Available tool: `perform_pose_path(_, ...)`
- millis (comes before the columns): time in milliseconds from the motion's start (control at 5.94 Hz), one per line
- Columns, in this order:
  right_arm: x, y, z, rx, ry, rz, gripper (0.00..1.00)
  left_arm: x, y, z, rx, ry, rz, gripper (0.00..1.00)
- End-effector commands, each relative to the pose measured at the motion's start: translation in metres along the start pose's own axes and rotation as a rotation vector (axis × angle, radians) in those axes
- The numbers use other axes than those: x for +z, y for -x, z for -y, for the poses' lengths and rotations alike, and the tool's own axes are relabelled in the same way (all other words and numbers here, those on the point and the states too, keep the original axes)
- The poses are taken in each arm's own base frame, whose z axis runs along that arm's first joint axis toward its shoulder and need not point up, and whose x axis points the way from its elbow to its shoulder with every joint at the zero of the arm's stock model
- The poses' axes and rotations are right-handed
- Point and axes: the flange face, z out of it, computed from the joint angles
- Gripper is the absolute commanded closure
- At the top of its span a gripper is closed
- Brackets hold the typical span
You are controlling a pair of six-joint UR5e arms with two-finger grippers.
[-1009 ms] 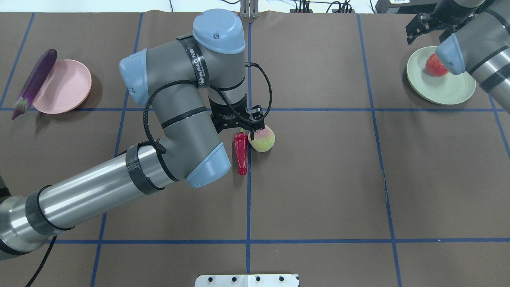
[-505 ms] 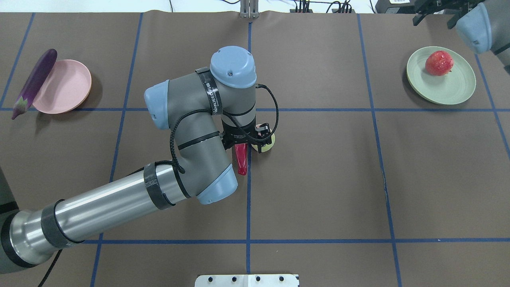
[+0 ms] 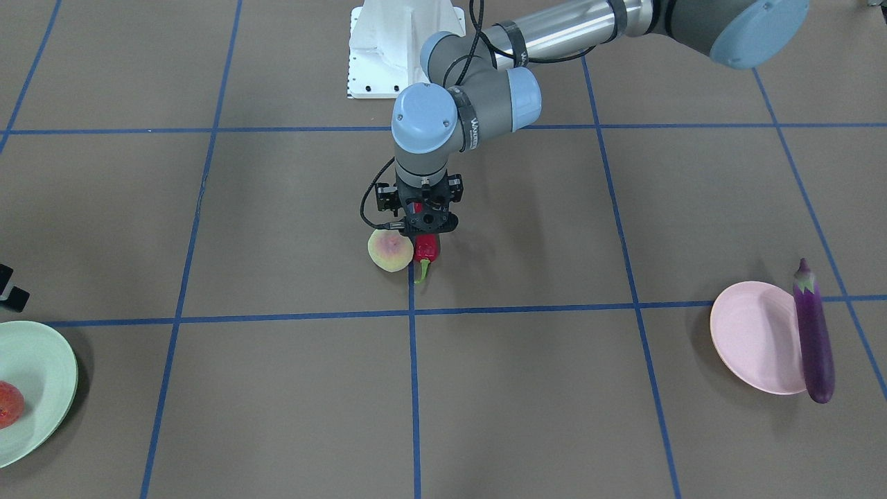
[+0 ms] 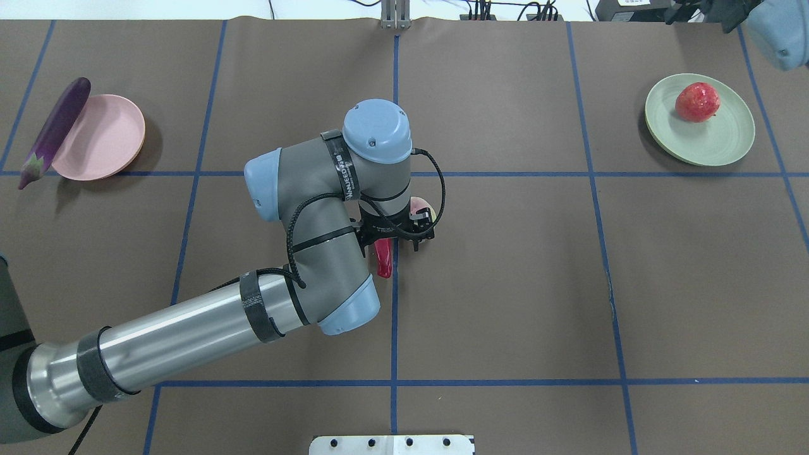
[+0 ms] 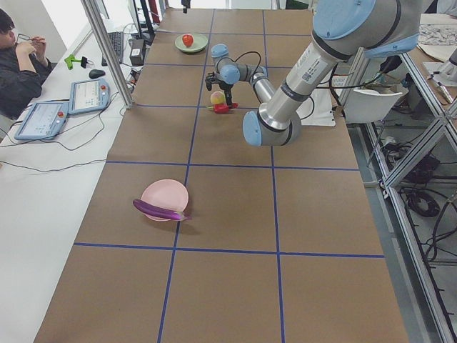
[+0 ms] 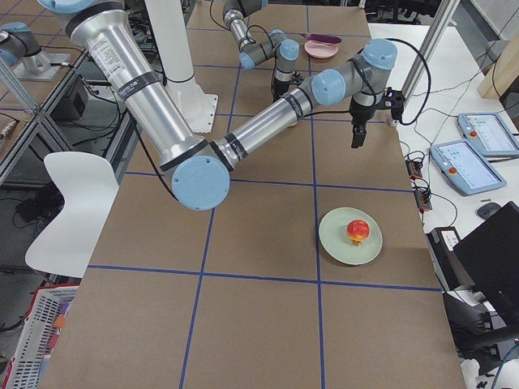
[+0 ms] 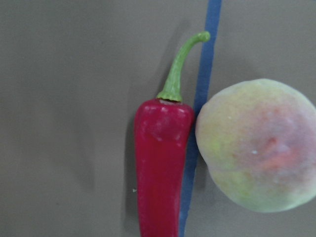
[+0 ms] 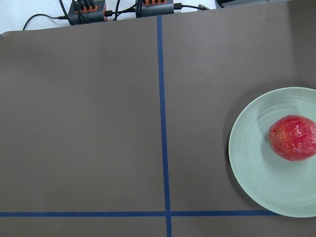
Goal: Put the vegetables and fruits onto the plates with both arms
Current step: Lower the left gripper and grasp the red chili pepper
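Chili pepper point(image 7: 160, 163) lay flat on the brown table cover point(image 4: 505, 284) near mid-table. It was glossy red, with its curled green stem pointing to 12 o'clock in the left wrist view and its body running along a blue tape line point(image 7: 197, 148). At its 3 o'clock sat the pale yellow-green fruit point(image 7: 254, 145) with a pink blush, just beside it, touching or nearly so. The left gripper point(image 3: 425, 237) stood straight down over the pepper's middle, low to the table. Its fingers were wide apart and did not yet have hold of it.

Farther off, at 10 o'clock in the overhead view, the pale pink plate point(image 4: 104, 136) had the purple eggplant point(image 4: 57, 129) lying across its 9 o'clock rim, the cap end reaching past the plate toward 7 o'clock. At 2 o'clock the mint green plate point(image 4: 708, 142) held the red-orange fruit point(image 4: 697, 102) toward its far side. Beyond it the right gripper point(image 6: 355, 142) hung clear of plate and fruit, its fingertips spread and gripping nothing.
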Motion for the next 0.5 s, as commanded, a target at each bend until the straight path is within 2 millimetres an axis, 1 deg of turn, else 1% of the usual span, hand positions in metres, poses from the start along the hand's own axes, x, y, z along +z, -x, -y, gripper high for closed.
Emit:
perform_pose_path(0, -0.011, 0.003, -0.004, 0.025, -0.003, 0.023, 0.01, 0.011, 0.009, 0.0, 0.01, -0.008, -0.01, 0.44)
perform_pose_path(168, -0.011, 0.004, -0.004, 0.024, -0.003, 0.025, 0.01, 0.006, 0.005, -0.002, 0.009, -0.011, -0.019, 0.89)
perform_pose_path(336, -0.016, 0.002, -0.003, 0.031, -0.001, 0.039, 0.01, -0.002, 0.004, 0.001, -0.008, -0.018, -0.03, 1.0)
